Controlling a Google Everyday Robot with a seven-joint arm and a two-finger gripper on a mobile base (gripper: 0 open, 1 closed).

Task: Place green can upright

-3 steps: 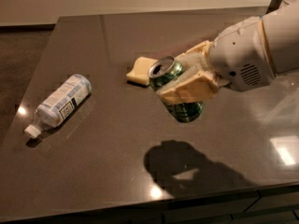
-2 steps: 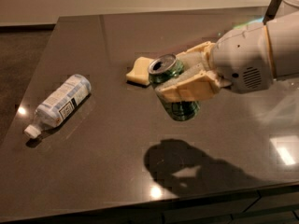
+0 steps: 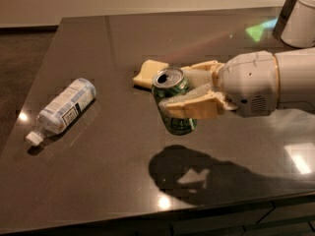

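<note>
The green can (image 3: 172,90) is dark green with a pale print and a silver top with a pull tab. It is nearly upright, its top tilted slightly towards the camera, held above the dark table (image 3: 98,171) near its middle. My gripper (image 3: 178,90) reaches in from the right and is shut on the can, one tan finger (image 3: 189,106) across its front and the other behind it. The can's shadow lies on the table below it.
A clear plastic bottle (image 3: 63,108) with a white-blue label lies on its side at the left. A yellow sponge-like piece (image 3: 147,73) lies just behind the can. A white object (image 3: 300,18) stands at the far right corner. The table's front edge runs along the bottom.
The gripper with the can has shifted slightly left and the can has turned a little more upright. The bottle and the yellow piece have not moved.
</note>
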